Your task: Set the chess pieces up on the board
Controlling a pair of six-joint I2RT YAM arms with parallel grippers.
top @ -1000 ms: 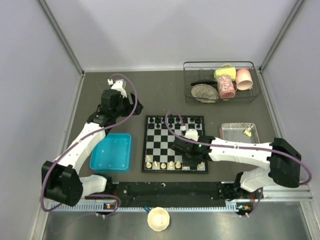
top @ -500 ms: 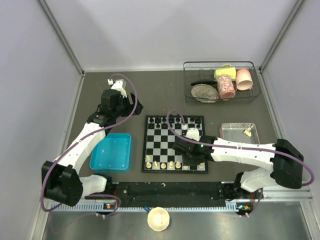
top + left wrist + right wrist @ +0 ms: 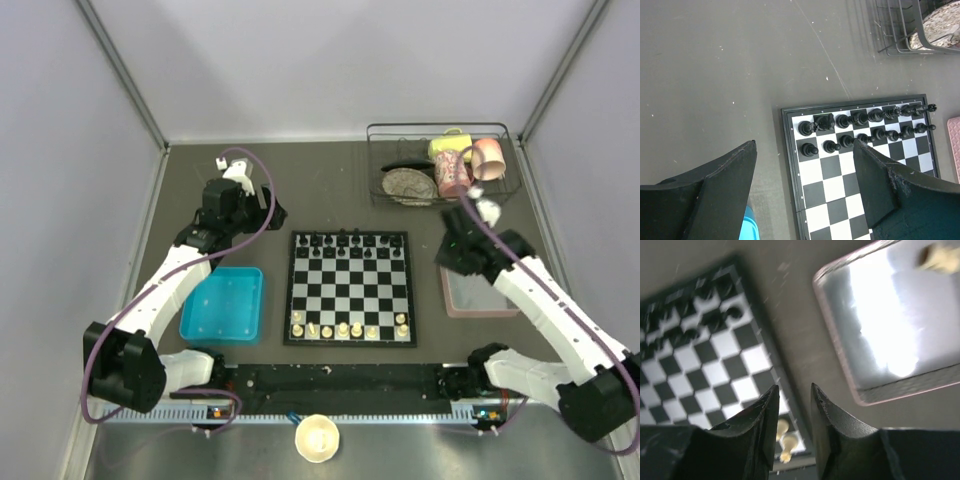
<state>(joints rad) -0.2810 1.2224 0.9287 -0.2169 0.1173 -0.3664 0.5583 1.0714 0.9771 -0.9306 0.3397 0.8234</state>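
Observation:
The board (image 3: 348,288) lies mid-table, with black pieces (image 3: 348,243) in its two far rows. Several cream chess pieces (image 3: 343,328) stand along its near rows, two of them at the near right corner (image 3: 401,326). My right gripper (image 3: 447,256) hangs between the board's right edge and the pinkish tray (image 3: 470,300), narrowly open and empty. In the right wrist view (image 3: 793,390) the two corner pieces (image 3: 785,436) show below its fingers, and one cream piece (image 3: 940,257) lies in the tray (image 3: 890,340). My left gripper (image 3: 268,208) is wide open and empty above the board's far left corner (image 3: 804,145).
A blue tray (image 3: 225,305) sits left of the board. A wire basket (image 3: 440,165) with cups and a plate stands at the back right; its corner shows in the left wrist view (image 3: 900,25). A cream bowl (image 3: 318,438) sits by the front rail.
My right arm has lifted off the board's near right corner and swung right and back to the tray's left edge. The left arm has not moved.

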